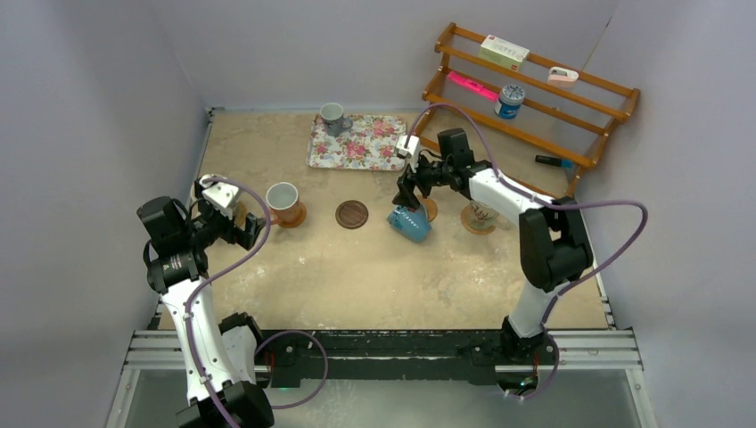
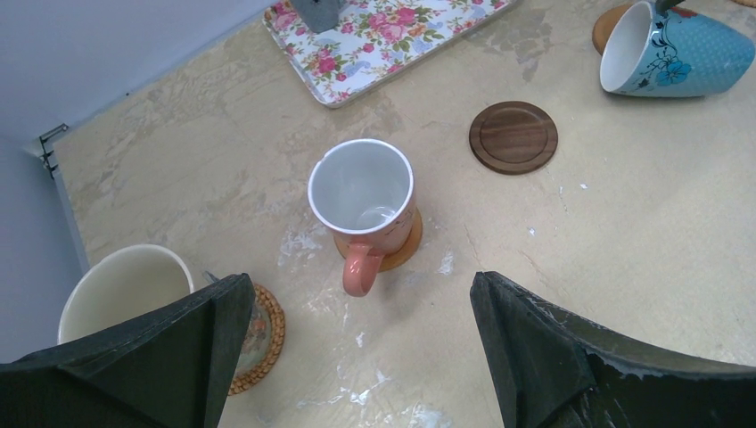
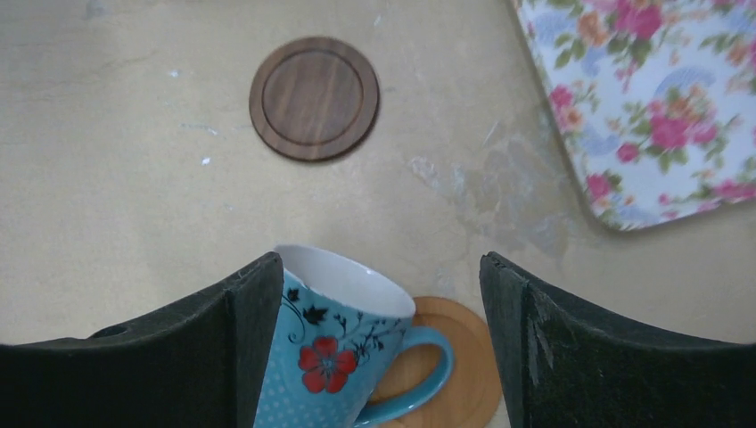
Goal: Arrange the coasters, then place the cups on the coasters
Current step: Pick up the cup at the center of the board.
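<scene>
A light blue cup [image 1: 410, 223] lies tipped on its side, its mouth toward the dark brown coaster [image 1: 351, 214], beside an orange coaster [image 3: 464, 366]. My right gripper [image 3: 381, 260] stands open over this blue cup [image 3: 330, 357]; the left finger is above it and the right finger is clear. A reddish-orange cup [image 2: 361, 192] stands upright on its coaster [image 2: 406, 250]. My left gripper [image 2: 361, 283] hangs open above the table next to a cream cup [image 2: 125, 290] on a woven coaster [image 2: 263, 334]. A clear glass cup [image 1: 481, 214] sits on a coaster at the right. A small grey-blue cup [image 1: 332, 116] stands on the floral tray [image 1: 357, 147].
A wooden rack [image 1: 535, 98] leans at the back right, carrying a blue-and-white tin [image 1: 510, 100], a box [image 1: 504, 52] and small items. Grey walls close in the left, back and right sides. Purple cables loop around both arms.
</scene>
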Controlling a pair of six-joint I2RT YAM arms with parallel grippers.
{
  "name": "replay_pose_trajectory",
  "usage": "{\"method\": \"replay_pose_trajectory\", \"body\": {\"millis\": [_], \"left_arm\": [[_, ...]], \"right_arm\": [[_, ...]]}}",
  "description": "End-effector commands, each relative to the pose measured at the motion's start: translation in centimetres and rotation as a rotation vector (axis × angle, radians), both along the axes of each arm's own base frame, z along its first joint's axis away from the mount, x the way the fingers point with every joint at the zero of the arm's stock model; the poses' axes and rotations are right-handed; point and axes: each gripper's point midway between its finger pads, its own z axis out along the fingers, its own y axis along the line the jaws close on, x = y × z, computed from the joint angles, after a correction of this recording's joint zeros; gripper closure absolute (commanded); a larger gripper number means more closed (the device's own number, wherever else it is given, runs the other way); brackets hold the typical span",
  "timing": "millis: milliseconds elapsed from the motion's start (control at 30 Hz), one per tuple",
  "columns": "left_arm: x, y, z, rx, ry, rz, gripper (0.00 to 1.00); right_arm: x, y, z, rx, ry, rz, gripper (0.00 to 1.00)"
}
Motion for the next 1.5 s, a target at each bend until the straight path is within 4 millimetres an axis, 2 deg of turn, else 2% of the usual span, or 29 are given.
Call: {"method": "replay_pose_trajectory", "body": {"millis": [0,200,333,400,533,767,933,1067,1167,1300,1367,1467], "left_arm": [[-0.1,-0.3,0.5,0.020,-0.034,-0.028,0.00],[-0.1,-0.3,0.5,0.018,-0.032,-0.031,0.00],[-0.2,-0.3,0.6,0.020,-0.034,-0.032,0.00],[-0.2,-0.3,0.6,0.020,-0.034,-0.031,0.00],[-0.2,-0.3,0.5,0.022,-0.032,-0.030,0.00],[-0.1,-0.3,0.5,0.021,-0.033,-0.031,0.00],[-0.1,-0.2,0.5,0.022,-0.035,-0.026,0.00],[-0.1,-0.2,0.5,0.022,-0.037,-0.025,0.00],[-0.1,-0.3,0.7,0.020,-0.043,-0.029,0.00],[0.0,-1.1,1.9,0.019,-0.093,-0.093,0.00],[0.1,-1.8,3.0,0.019,-0.130,-0.148,0.00],[0.6,-2.1,5.4,-0.004,-0.173,-0.174,0.00]], "right_arm": [[0.4,-0.4,-0.5,-0.009,0.079,-0.069,0.17],[-0.2,-1.0,-0.9,-0.014,0.104,-0.112,0.15],[-0.6,-1.5,-2.2,-0.052,0.113,-0.113,0.14],[-1.4,-1.7,-2.9,-0.076,0.154,-0.100,0.14],[-3.6,-2.4,-3.6,-0.105,0.202,-0.061,0.14],[-9.4,-2.8,-4.2,-0.131,0.261,0.069,0.15],[-12.8,-2.0,-2.0,-0.062,0.236,0.173,0.14],[-14.3,-1.6,-0.8,-0.022,0.235,0.238,0.14],[-12.6,-1.3,-0.2,-0.021,0.196,0.170,0.16],[-8.2,-1.4,0.8,-0.005,0.097,-0.024,0.14],[-7.2,-1.6,1.0,-0.003,0.101,-0.050,0.14],[-7.0,-1.7,1.5,0.013,0.123,-0.046,0.14]]}}
